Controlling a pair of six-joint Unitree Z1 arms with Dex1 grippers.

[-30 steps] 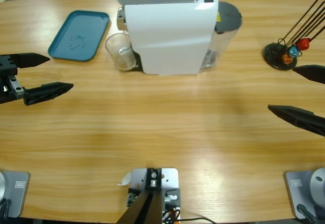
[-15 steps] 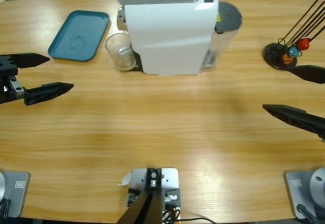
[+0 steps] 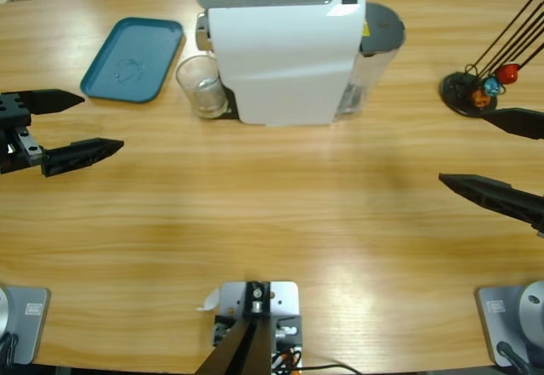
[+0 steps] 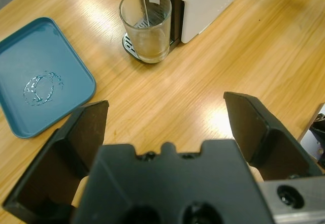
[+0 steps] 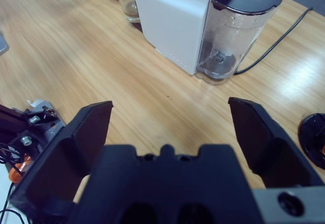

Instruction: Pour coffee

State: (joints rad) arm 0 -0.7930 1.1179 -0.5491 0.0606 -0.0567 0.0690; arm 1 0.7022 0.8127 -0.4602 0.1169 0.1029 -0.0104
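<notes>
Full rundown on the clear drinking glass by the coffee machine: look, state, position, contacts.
The clear drinking glass is a plain straight-walled tumbler, transparent and partly filled, with a thin stream running into it. It stands upright on the small round drip grate at the front of the white coffee machine, close against the machine's dark front. The teal plastic tray lies apart on the wood beside it. Neither the left gripper nor the right gripper touches it; both are open and well away.

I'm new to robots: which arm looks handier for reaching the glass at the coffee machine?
Probably the left. The left gripper is open on the side of the glass; the right gripper waits beyond the coffee machine.
</notes>
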